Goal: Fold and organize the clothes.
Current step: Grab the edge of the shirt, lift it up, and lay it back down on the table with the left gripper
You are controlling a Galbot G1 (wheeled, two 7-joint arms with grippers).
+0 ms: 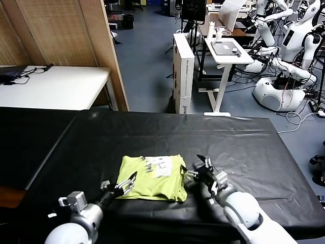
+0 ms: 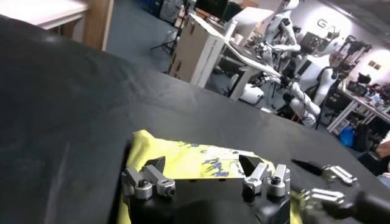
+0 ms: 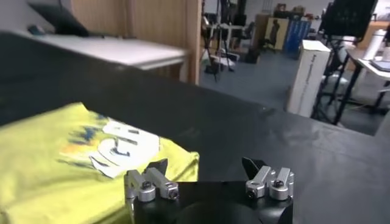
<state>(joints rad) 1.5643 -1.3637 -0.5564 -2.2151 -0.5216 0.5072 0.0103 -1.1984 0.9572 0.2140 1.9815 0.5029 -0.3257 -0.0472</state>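
Note:
The lime yellow-green T-shirt [image 1: 152, 178] lies folded into a compact rectangle on the black table, white print [image 1: 161, 165] facing up. My left gripper [image 1: 123, 185] is open and empty at the shirt's near left edge; in the left wrist view its fingertips [image 2: 159, 164] spread over the shirt [image 2: 183, 158]. My right gripper [image 1: 200, 170] is open and empty just right of the shirt's right edge; the right wrist view shows the shirt [image 3: 55, 164] beside its left finger [image 3: 159, 169], not gripped.
The black table [image 1: 244, 147] extends far and right of the shirt. A white table [image 1: 56, 86] stands at back left, beside a wooden panel [image 1: 96, 46]. A white box [image 1: 184, 71], a white desk [image 1: 228, 51] and other robots [image 1: 284, 56] stand beyond the far edge.

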